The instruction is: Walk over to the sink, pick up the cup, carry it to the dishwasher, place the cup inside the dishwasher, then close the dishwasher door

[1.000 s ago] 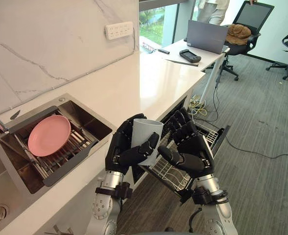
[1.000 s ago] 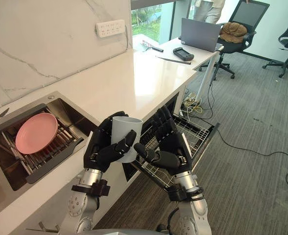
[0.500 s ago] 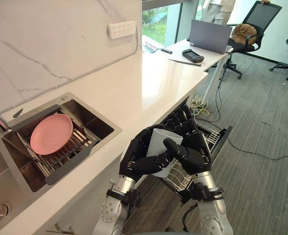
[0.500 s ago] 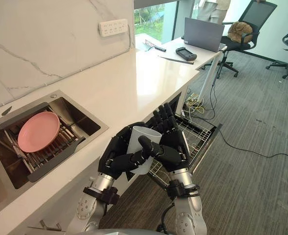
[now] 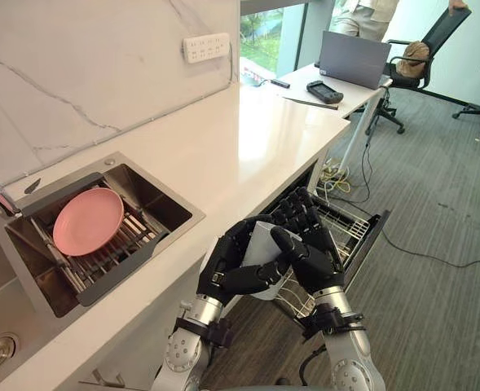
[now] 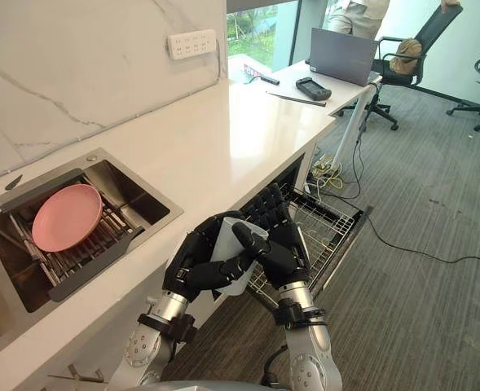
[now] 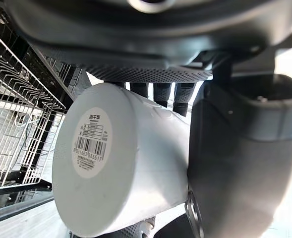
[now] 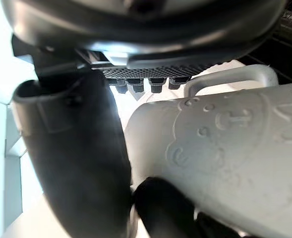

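**Cup clasped in the left hand, just short of the open dishwasher rack**

Left eye view: the cup (image 5: 262, 243), a pale, smooth-walled cylinder, is held by the left hand (image 5: 233, 269) alone. That hand is wrapped round it, off the front edge of the glossy white bench (image 5: 248, 138). Its long axis stands near upright, mouth up, slightly tilted. The dishwasher's wire rack (image 5: 352, 230) is pulled out just beyond and below the hands, on the right hand's side, so that hand is the nearer to it. A pink plate (image 5: 89, 220) rests on the slatted grid in the steel sink (image 5: 162, 204), well apart.

Right eye view: the same clasp, with the right thumb lying across the cup's wall.

Left wrist view: the cup's flat base, bearing a printed label, faces the camera. The fingers (image 7: 158, 91) curl over the far wall, the thumb presses the near one, and thin rack wires show beside it.

Right wrist view: the matte wall carries raised embossed marks and a loop handle (image 8: 235, 77). This hand's fingers (image 8: 150, 82) stand open beside the handle.

Judged from this, setting the cup down calls for carrying it outward and down into the rack
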You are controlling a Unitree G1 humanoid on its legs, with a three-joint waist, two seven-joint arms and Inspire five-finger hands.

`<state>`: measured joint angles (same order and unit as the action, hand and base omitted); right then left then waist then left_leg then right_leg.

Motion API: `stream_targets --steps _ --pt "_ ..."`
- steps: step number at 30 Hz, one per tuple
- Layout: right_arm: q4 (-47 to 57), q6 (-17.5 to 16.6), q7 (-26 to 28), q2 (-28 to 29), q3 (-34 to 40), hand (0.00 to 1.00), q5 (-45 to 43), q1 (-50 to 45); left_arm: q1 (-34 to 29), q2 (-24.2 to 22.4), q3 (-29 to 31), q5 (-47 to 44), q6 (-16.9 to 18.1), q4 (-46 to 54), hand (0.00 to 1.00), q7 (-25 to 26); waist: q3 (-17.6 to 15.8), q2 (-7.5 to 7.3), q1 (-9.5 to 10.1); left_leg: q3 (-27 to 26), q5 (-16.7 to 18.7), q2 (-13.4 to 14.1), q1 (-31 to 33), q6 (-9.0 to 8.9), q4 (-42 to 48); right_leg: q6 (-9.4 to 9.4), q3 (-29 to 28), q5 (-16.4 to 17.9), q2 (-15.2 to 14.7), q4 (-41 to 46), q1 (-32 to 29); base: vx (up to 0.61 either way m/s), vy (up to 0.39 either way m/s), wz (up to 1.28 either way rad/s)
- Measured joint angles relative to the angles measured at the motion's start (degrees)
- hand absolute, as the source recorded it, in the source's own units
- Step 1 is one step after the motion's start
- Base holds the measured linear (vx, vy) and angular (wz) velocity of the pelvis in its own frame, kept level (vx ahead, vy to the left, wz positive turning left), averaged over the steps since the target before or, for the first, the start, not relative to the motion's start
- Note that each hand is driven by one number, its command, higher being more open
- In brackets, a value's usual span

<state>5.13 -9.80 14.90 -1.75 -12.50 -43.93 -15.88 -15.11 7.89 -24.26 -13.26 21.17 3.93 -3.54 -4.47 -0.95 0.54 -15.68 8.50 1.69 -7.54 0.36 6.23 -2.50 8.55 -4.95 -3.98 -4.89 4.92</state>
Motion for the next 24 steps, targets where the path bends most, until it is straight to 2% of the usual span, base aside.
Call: stream_targets --steps 11,24 --pt "-0.74 3.03 -0.13 -2.13 -0.19 1.0 -1.98 0.01 -0.01 0.92 0.16 4.08 -0.55 0.03 0.0 2.63 0.15 -0.24 -0.04 0.3 -0.1 -0.18 0.12 0.14 0.01 -0.05 0.25 -0.04 -0.13 0.01 0.04 0.0 0.0 0.0" --pt "-1.59 8.88 5.49 -2.91 2.35 1.0 -4.41 0.0 0.39 2.2 1.95 12.81 -0.54 1.14 0.0 3.0 0.23 -0.34 0.06 0.9 -0.26 -0.34 -0.46 0.32 0.0 -0.05 0.84 -0.05 -0.23 0.01 0.94 0.0 0.0 0.02"
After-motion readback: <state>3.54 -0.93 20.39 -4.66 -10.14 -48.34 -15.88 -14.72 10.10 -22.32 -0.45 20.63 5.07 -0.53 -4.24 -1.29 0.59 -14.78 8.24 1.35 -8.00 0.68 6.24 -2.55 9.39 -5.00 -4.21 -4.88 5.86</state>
